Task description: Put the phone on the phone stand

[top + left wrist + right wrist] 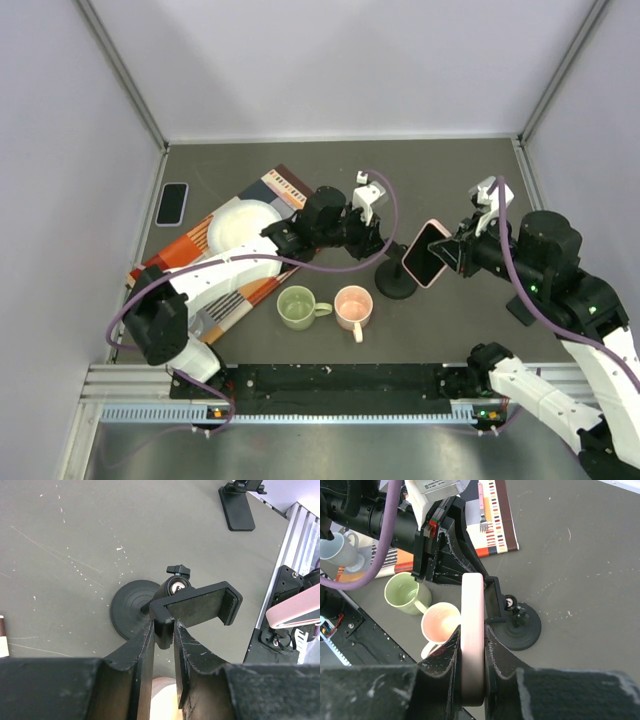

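Note:
The pink phone (427, 253) hangs tilted above the table, edge-on in the right wrist view (472, 625), with my right gripper (457, 256) (472, 645) shut on it. The black phone stand has a round base (397, 284) (131, 614) (524, 628) and a clamp bracket (199, 604) on top. My left gripper (384, 243) (164, 632) is part open around the bracket's lower end. The phone's far edge lies right against the bracket (493, 600); it does not sit inside.
A green mug (297, 307) (406, 594) and a pink mug (353, 306) (439, 623) stand just in front of the stand. A striped placemat (282, 190) with a white plate (243, 226) lies left. A dark phone (171, 203) lies at the far left wall.

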Available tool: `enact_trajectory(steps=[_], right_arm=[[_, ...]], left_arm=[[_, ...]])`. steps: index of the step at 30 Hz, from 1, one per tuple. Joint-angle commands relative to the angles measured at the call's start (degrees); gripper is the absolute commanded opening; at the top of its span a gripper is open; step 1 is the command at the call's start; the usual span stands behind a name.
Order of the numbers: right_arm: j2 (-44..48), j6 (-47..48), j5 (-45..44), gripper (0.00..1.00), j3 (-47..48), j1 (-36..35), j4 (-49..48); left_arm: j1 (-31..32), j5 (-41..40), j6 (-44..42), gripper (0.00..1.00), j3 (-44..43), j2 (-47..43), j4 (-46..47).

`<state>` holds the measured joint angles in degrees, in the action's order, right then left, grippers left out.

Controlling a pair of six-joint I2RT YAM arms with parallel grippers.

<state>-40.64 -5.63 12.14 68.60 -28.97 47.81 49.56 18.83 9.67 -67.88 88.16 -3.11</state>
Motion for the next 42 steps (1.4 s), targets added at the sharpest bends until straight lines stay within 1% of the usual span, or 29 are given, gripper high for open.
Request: enact_trajectory(steps=[1,4,6,9,13,15,16,21,24,25,26,27,28,30,31,33,36,37,39,40,42], right_arm=[[-0.31,-0.61,1.13,0.00,1.89,-0.03,-6.77],[-0.75,-0.61,1.31,0.00,2.07,-0.12,-7.03],[-0.84,-0.61,1.22,0.00,2.07,-0.12,-7.12],[-1.02,-0.61,1.22,0.00,1.89,-0.12,-7.12],[-1.37,-0.44,1.39,0.00,1.80,-0.12,-7.47],[-1.98,-0.26,1.48,0.00,1.63,-0.12,-7.65],[-2.16,-0.26,1.57,0.00,1.63,-0.12,-7.82],[-4.18,0.87,2.71,0.00,1.54,0.05,-8.87],[-5.75,3.59,12.52,0.00,0.58,1.28,-11.59],[-6.29,3.87,19.78,0.00,-0.82,3.03,-12.82],[-6.99,3.87,24.29,0.00,-1.44,4.35,-15.70],[-8.73,4.83,28.94,0.00,-1.88,5.49,-16.51],[-9.45,5.27,36.13,0.00,-2.67,6.55,-17.57],[-10.33,8.95,37.51,0.00,-4.08,6.56,-19.59],[-11.81,10.19,37.78,0.00,-4.52,6.56,-19.43],[-13.23,14.30,39.09,0.00,-5.05,6.65,-19.07],[-15.60,17.05,41.38,0.00,-6.54,6.56,-21.17],[-16.22,18.01,43.82,0.00,-6.46,6.56,-21.62],[-16.93,17.42,45.42,0.00,-7.77,6.56,-25.55],[-16.93,16.88,47.08,0.00,-9.87,6.56,-31.06],[-16.23,14.87,47.80,0.00,-11.90,6.56,-35.23]], left_arm=[[0.19,0.86,-1.23,0.25,-2.52,0.70,1.62],[0.19,0.59,-1.23,0.29,-2.61,0.79,1.53],[0.19,0.68,-1.23,0.33,-2.87,0.96,1.53],[0.27,0.51,-1.50,0.34,-2.96,1.05,1.45],[0.19,0.51,-1.67,0.20,-2.88,1.05,1.44],[0.19,0.68,-1.93,0.17,-2.96,1.14,1.45],[0.19,0.59,-2.02,0.12,-2.96,1.22,1.44],[0.19,1.03,-4.83,0.01,-2.70,1.23,0.83],[0.19,2.00,-7.90,0.00,-1.47,0.79,1.97],[0.19,3.65,-8.87,0.00,-1.56,0.96,1.97],[0.10,4.54,-9.14,0.00,-1.90,1.22,1.62],[0.10,5.77,-12.28,0.00,-2.08,1.40,1.27],[-0.16,7.43,-13.18,0.00,-2.26,1.75,1.27],[-0.60,9.64,-14.50,0.00,-3.57,2.36,0.92],[-1.30,12.61,-14.77,0.00,-4.01,3.24,0.74],[-1.83,13.86,-15.82,0.00,-5.94,4.12,-0.04],[-2.36,14.83,-16.79,0.00,-7.09,5.09,-0.14],[-2.54,14.83,-16.96,0.00,-7.27,5.35,0.12],[-2.45,16.15,-16.97,0.00,-8.23,5.88,-0.22],[-2.54,16.24,-16.71,0.00,-8.32,6.06,-0.23],[-2.54,16.07,-16.35,0.00,-8.15,6.06,0.30]])
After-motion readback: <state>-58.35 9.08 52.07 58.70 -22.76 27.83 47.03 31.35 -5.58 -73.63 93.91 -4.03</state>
